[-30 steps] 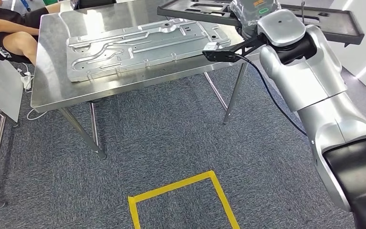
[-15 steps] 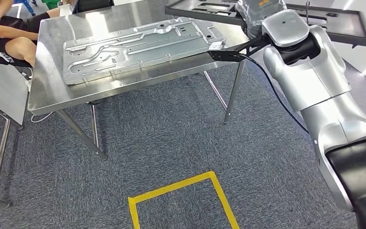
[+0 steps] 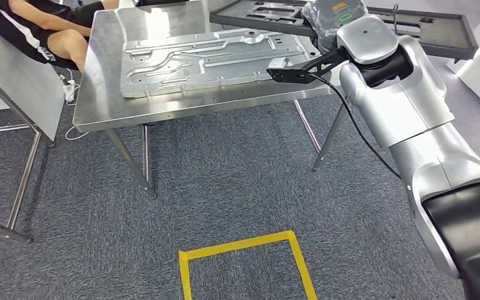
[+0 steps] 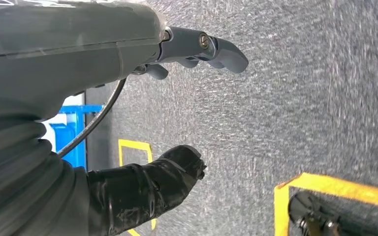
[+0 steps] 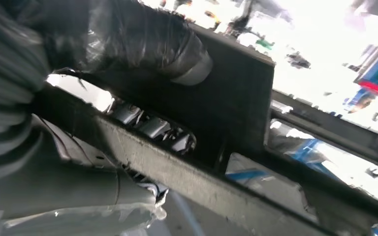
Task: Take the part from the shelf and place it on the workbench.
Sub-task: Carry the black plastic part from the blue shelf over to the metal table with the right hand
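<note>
Right hand, seen from the wrist camera — thumb on top and darker fingers curled beneath, clamping the rim of the dark tray-like part. In the head view the hand, wrapped in clear film, sits at the near rim of the same black part, which is carried in the air beyond the right arm, level or nearly so, its long axis running across the view from left to right. One end of the part overhangs the far right corner of the steel workbench; the other end extends well past the bench edge on the right. Left hand — fingers apart, holding nothing — hangs low over the grey carpet near yellow floor tape, so the right hand is the only one near the part. On the bench lies a large stamped aluminium plate, its length parallel to the bench's long side and covering less than half of the top. Judged free surface: the far part, a strip along the near edge and a band at the left end; the corner beside the hand is narrow. A person's legs occupy the far left corner. Setting down probably requires moving the part leftward and down, keeping clear of the plate's raised right edge.
</note>
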Available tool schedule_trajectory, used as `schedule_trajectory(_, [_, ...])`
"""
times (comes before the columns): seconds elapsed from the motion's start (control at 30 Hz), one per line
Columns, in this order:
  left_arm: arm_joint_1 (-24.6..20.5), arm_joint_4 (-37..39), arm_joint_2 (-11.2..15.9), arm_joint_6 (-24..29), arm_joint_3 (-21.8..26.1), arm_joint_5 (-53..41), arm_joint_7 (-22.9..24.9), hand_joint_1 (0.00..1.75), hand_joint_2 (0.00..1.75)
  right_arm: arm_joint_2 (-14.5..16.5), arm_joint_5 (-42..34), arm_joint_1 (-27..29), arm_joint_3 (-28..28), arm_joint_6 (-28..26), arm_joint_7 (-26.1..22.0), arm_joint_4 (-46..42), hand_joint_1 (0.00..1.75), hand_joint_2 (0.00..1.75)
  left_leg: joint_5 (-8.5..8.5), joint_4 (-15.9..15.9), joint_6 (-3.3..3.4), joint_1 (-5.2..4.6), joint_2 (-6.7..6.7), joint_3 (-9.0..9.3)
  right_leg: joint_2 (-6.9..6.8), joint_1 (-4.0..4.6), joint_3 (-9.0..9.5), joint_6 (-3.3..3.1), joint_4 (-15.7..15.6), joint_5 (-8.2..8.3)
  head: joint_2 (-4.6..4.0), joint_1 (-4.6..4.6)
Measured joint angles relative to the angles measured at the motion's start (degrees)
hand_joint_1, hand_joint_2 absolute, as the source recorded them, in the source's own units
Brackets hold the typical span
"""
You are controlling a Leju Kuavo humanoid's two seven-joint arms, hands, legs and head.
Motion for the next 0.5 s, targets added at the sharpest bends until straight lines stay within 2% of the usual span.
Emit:
schedule_trajectory(0.03, [0.0, 0.0, 0.0, 0.0, 0.0, 0.0, 0.0, 0.00, 1.75, 0.0, 0.0, 0.2, 0.0, 0.0, 0.0, 0.0, 1.75, 1.75, -0.02, 0.1, 0.00, 0.01, -0.71, -0.03, 0.04, -0.09, -0.63, 0.06, 1.2, 0.16, 0.00, 0.00])
schedule_trajectory(0.07, [0.0, 0.0, 0.0, 0.0, 0.0, 0.0, 0.0, 0.00, 1.75, -0.1, 0.0, 0.2, 0.0, 0.0, 0.0, 0.0, 1.75, 1.75, -0.06, 0.3, -0.02, 0.03, -1.47, -0.04, 0.13, -0.22, -0.19, 0.07, 0.1, 1.41, 0.00, 0.00])
schedule_trajectory(0.1, [0.0, -0.1, 0.0, 0.0, 0.1, 0.0, 0.0, 0.00, 1.75, -0.1, 0.1, 0.3, 0.0, 0.0, 0.0, 0.0, 1.75, 1.75, -0.14, 0.5, -0.10, 0.05, -2.23, -0.03, 0.49, -0.37, 1.22, 0.04, -3.0, 3.45, 0.00, 0.00])
schedule_trajectory(0.17, [0.0, -0.1, 0.0, 0.0, 0.2, 0.0, 0.0, 0.00, 1.75, -0.1, 0.1, 0.1, 0.0, 0.0, 0.0, 0.0, 1.75, 1.75, -0.32, 0.9, -0.43, 0.11, -3.57, -0.33, 2.93, -0.78, 4.68, -0.07, -10.4, 6.56, 0.00, 0.00])
schedule_trajectory(0.2, [0.0, -0.1, -0.1, 0.0, 0.2, 0.0, 0.0, 0.00, 1.75, -0.1, 0.1, 0.0, 0.0, 0.0, 0.0, 0.0, 1.75, 1.75, -0.31, 1.1, -0.72, 0.23, -4.16, -0.65, 4.00, -0.82, 5.78, -0.10, -12.8, 7.17, 0.00, 0.00])
schedule_trajectory(0.23, [0.0, -0.1, -0.1, 0.0, 0.3, 0.0, 0.0, 0.00, 1.75, -0.1, 0.1, 0.0, 0.0, 0.0, 0.0, 0.0, 1.75, 1.75, -0.22, 1.2, -1.05, 0.39, -4.72, -1.00, 4.70, -0.77, 6.25, -0.14, -13.9, 7.08, 0.00, 0.00])
schedule_trajectory(0.3, [0.1, -0.1, -0.1, 0.0, 0.3, 0.0, 0.0, 0.00, 1.75, -0.1, 0.1, 0.0, 0.0, 0.0, 0.0, 0.0, 1.75, 1.75, 0.11, 1.0, -1.85, 0.68, -6.00, -1.47, 3.72, -0.64, 6.50, -0.39, -14.4, 7.13, 0.00, -0.01])
schedule_trajectory(0.33, [0.1, -0.2, -0.1, 0.0, 0.3, 0.0, 0.0, 0.00, 1.75, 0.0, 0.1, 0.0, 0.0, -0.1, -0.1, 0.0, 1.75, 1.75, -0.06, 1.2, -2.19, 0.62, -5.67, -1.67, 3.01, -0.74, 6.75, -0.70, -14.9, 7.27, 0.00, 0.00])
schedule_trajectory(0.4, [0.1, -0.2, -0.2, 0.0, 0.3, -0.1, 0.0, 0.00, 1.75, 0.0, 0.0, -0.1, 0.0, -0.1, -0.5, 0.0, 1.75, 1.75, -2.03, 4.2, -2.71, 0.46, -3.02, -3.05, 1.76, -0.95, 7.26, -1.37, -15.7, 7.59, 0.00, -0.08])
schedule_trajectory(0.43, [0.1, -0.2, -0.2, 0.0, 0.3, -0.1, 0.1, 0.00, 1.75, -0.1, -0.3, -0.2, 0.0, -0.1, -0.8, 0.0, 1.75, 1.75, -3.76, 7.4, -2.91, 0.48, -1.20, -4.48, 1.30, -0.82, 7.39, -1.60, -15.9, 7.65, 0.00, -0.12])
schedule_trajectory(0.47, [0.1, -0.2, -0.2, 0.0, 0.3, -0.1, 0.1, 0.00, 1.75, -0.1, -0.6, -0.2, 0.0, -0.1, -1.2, 0.0, 1.75, 1.75, -5.50, 11.2, -3.12, 0.59, -0.13, -6.24, 0.88, -0.72, 7.41, -1.71, -16.0, 7.66, 0.00, -0.15])
schedule_trajectory(0.5, [0.1, -0.2, -0.2, 0.0, 0.3, -0.1, 0.1, 0.00, 1.75, -0.1, -0.9, -0.2, 0.0, -0.1, -1.5, 0.1, 1.75, 1.75, -6.68, 14.5, -3.32, 0.69, 0.38, -7.78, 0.46, -0.65, 7.40, -1.73, -15.9, 7.63, 0.00, -0.15])
